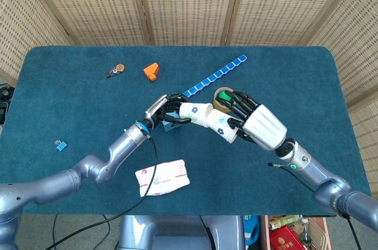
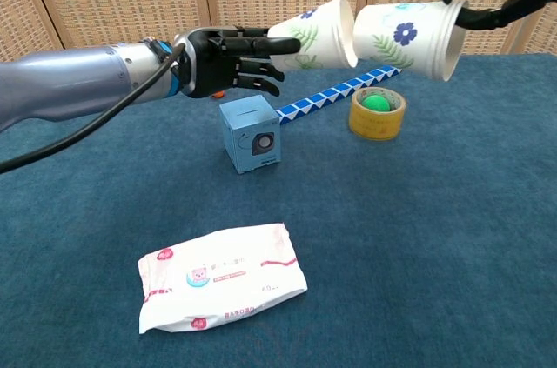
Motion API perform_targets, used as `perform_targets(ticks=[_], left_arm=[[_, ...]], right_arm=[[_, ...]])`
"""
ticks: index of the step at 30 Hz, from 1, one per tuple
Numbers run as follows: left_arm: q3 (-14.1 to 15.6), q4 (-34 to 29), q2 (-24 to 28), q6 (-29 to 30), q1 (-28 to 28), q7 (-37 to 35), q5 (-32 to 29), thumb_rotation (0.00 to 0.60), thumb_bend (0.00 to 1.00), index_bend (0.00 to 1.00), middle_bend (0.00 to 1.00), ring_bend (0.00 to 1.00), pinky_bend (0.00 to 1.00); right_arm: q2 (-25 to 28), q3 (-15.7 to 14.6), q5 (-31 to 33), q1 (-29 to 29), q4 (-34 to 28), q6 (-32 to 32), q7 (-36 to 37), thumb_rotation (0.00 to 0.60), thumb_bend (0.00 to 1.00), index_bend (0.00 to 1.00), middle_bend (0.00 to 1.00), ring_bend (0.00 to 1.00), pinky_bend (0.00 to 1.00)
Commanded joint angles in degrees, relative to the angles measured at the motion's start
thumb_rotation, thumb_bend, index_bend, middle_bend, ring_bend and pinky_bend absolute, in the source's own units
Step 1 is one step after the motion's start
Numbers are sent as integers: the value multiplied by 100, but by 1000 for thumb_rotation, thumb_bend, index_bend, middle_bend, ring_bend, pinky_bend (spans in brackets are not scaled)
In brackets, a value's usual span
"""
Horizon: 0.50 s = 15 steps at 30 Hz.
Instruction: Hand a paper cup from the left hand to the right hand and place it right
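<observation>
1. Left robot hand [image 2: 228, 62]: fingers wrapped on the base of a paper cup [image 2: 313, 33], held sideways in the air above the blue cube [image 2: 251, 135], mouth facing right.
2. Second paper cup [image 2: 407, 36] sits just right of the first, base nearly inside the first cup's mouth. Looks like a nested pair just separated; can't tell if they touch.
3. Right robot hand [image 1: 255, 122]: fingers curled around the second cup near its rim, gripping it over the tape roll [image 2: 378, 114].
4. Progress, my read: handover essentially done, right side has its own cup. Left: carry it clear to the right side of the bench [image 2: 452, 255], set it down, let go.
5. Wet-wipes pack [image 2: 223, 276] at the front is well out of the way.
</observation>
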Motion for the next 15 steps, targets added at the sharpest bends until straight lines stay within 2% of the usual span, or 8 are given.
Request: perform_targets(ticks=[1, 7, 11, 15], left_arm=[[47, 22, 287, 142, 202, -72, 89, 600, 79, 545, 527, 535, 510], [217, -10, 1002, 483, 575, -72, 407, 600, 79, 545, 527, 535, 510], [737, 318, 1836, 825, 846, 803, 1048, 600, 79, 545, 527, 535, 510], [1006, 566, 2158, 1079, 985, 1616, 1253, 600, 78, 545, 527, 535, 510]], right_arm=[[211, -129, -42, -208, -58, 162, -87, 600, 555, 721, 191, 26, 236], [321, -370, -37, -502, 85, 176, -163, 600, 559, 721, 192, 27, 236], [193, -635, -58, -667, 528, -64, -272, 600, 560, 721, 195, 30, 236], [29, -712, -23, -732, 781, -176, -259, 600, 560, 721, 197, 32, 236]])
